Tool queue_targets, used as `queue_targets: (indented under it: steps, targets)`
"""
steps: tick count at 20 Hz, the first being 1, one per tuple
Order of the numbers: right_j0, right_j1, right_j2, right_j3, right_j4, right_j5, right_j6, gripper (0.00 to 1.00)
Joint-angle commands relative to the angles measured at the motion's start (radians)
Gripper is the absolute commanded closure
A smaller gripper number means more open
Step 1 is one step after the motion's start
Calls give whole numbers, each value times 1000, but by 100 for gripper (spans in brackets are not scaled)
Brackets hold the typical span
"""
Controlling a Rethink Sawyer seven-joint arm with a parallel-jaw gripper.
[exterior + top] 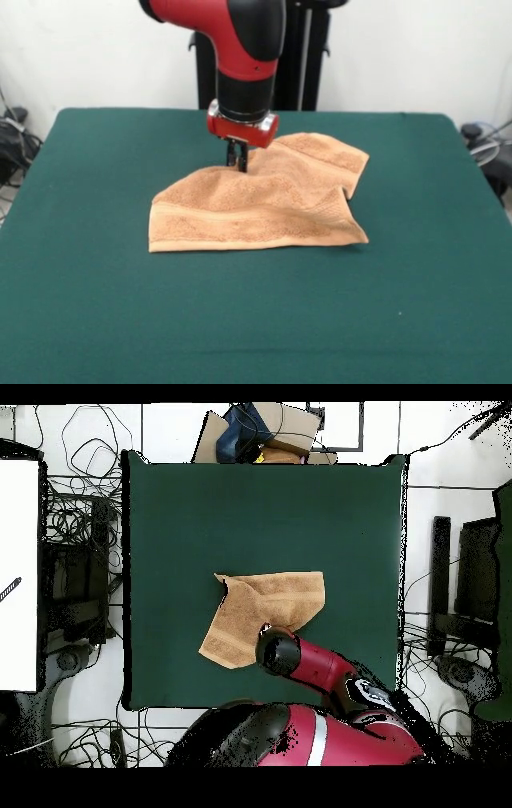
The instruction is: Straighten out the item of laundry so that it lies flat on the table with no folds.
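Your gripper (237,164) has its fingers (241,158) close together, and they seem pinched on the towel (264,206) near its far edge; the cloth rises a little to them there. From the front, the towel lies near the middle of the table (96,304), not flat: the near edge with its woven stripe lies straight, but the right part is folded and creased. From above, the towel (262,614) looks skewed, and the arm (300,664) covers one corner of it.
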Motion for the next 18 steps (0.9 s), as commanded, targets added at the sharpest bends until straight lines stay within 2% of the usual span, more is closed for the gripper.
queue_targets:
  steps: [1,18]
  targets:
    - [7,40,87,-110,-11,-26,119,100]
    - [65,30,61,-111,28,-22,160,100]
